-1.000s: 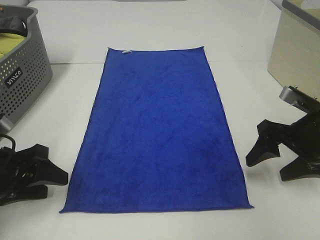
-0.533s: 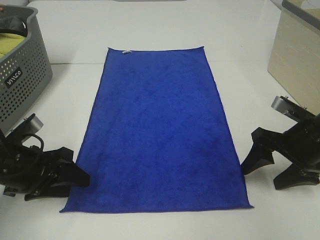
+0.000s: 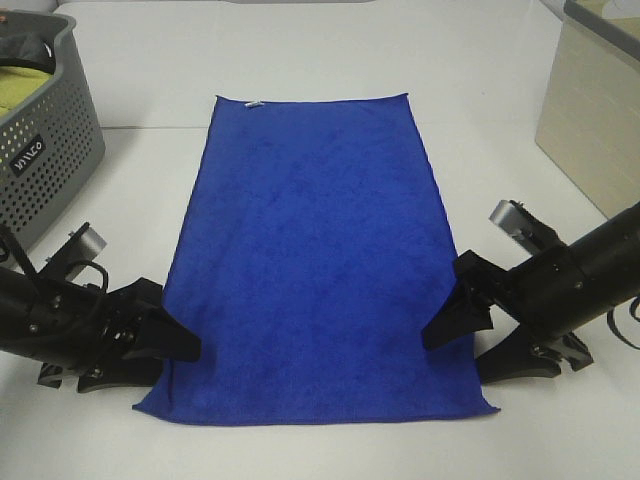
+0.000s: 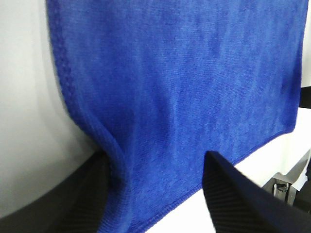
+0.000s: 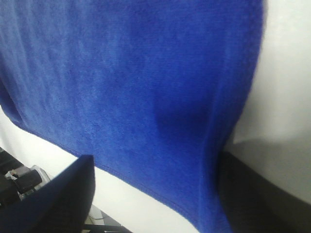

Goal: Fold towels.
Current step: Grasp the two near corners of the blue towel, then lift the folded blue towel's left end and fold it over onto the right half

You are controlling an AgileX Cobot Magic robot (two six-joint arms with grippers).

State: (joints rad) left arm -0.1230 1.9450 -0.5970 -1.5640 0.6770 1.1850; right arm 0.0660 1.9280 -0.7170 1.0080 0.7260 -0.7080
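With left pincer (image 3: 178, 362) and right pincer (image 3: 452, 358) both wide astride the towel (image 3: 310, 250) at 7 and 5 o'clock, slide under the hem along the counter (image 3: 320, 60), then pinch evenly.

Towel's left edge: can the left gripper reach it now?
Likely yes. The left gripper sits at that edge of the towel, jaws open on either side of the hem, nothing blocking.
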